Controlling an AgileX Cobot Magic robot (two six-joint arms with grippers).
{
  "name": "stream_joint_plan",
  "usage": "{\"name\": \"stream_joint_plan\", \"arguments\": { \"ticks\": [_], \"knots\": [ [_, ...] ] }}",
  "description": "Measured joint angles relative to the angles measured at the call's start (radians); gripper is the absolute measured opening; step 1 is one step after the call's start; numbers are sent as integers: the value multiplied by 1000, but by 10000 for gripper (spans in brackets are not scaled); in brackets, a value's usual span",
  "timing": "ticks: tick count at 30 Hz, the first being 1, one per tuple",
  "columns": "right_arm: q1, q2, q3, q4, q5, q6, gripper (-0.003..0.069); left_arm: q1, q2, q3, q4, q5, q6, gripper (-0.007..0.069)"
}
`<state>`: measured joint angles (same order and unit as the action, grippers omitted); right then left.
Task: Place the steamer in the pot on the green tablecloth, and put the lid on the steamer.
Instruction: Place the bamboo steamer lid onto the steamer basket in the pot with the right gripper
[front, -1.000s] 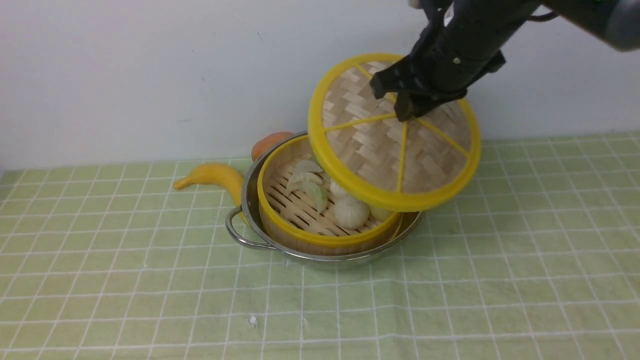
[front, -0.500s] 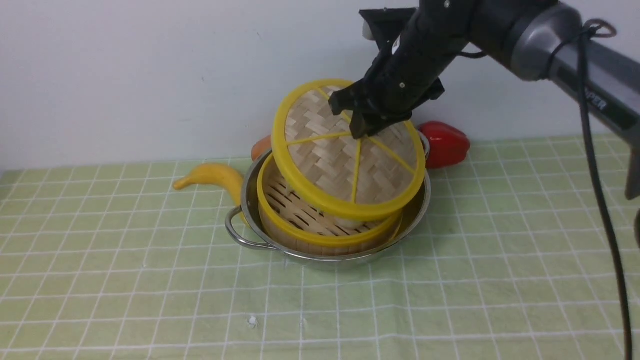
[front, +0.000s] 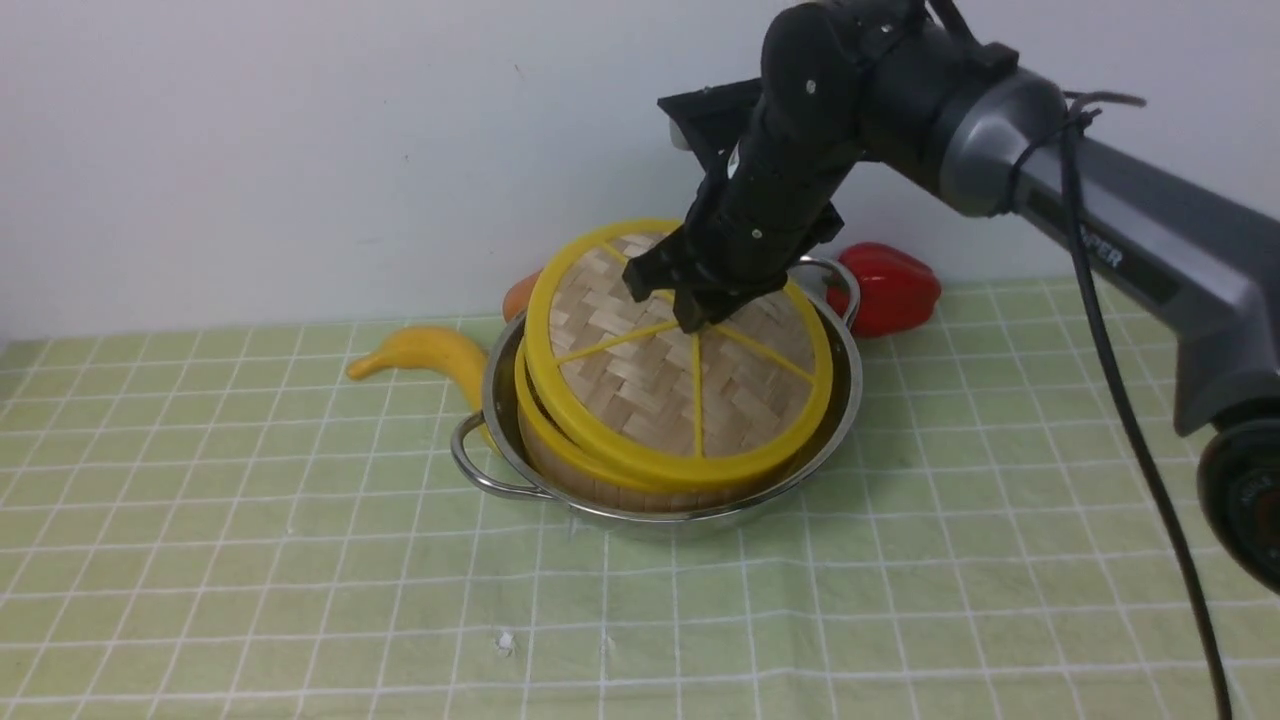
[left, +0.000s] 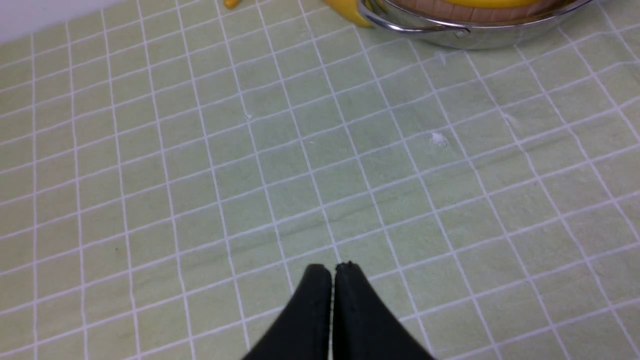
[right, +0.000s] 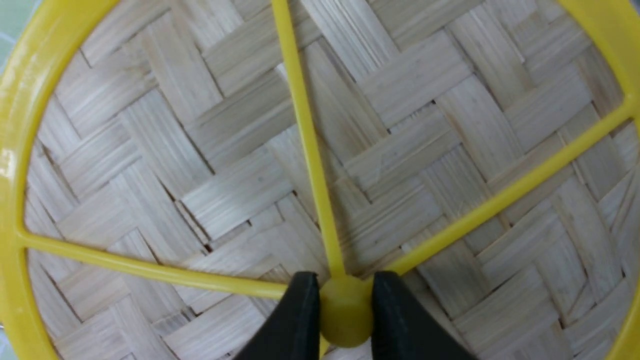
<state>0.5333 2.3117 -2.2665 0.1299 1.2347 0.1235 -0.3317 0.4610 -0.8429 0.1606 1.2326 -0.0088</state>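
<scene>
As I read the feeds, my right pincer (front: 690, 315) is pinching the small yellow centre knob (right: 345, 312) of the lid (front: 680, 380), one finger on either side. The lid sits tilted over the steamer (front: 560, 460): a gap shows between the two yellow rims on the robot's left, while toward the near right the rims appear to meet. The steamer stands inside the pot (front: 640, 518), which rests on the green tablecloth (front: 300, 560) covering the tabletop. My left pincer (left: 332, 274) is pressed together, holding nothing, above bare cloth and apart from the pot. Noted around the pot: a banana (front: 425, 352) just beside its left side, a red pepper (front: 890, 288) behind on the right, and an orange item (front: 522, 292), mostly hidden.
</scene>
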Motion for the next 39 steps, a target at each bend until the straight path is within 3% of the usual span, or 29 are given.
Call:
{"name": "stream_joint_plan", "arguments": {
  "ticks": [39],
  "knots": [
    [4,45,-1,33,-103,-104,146,0,0,0,-1,0,0,1]
  ]
}}
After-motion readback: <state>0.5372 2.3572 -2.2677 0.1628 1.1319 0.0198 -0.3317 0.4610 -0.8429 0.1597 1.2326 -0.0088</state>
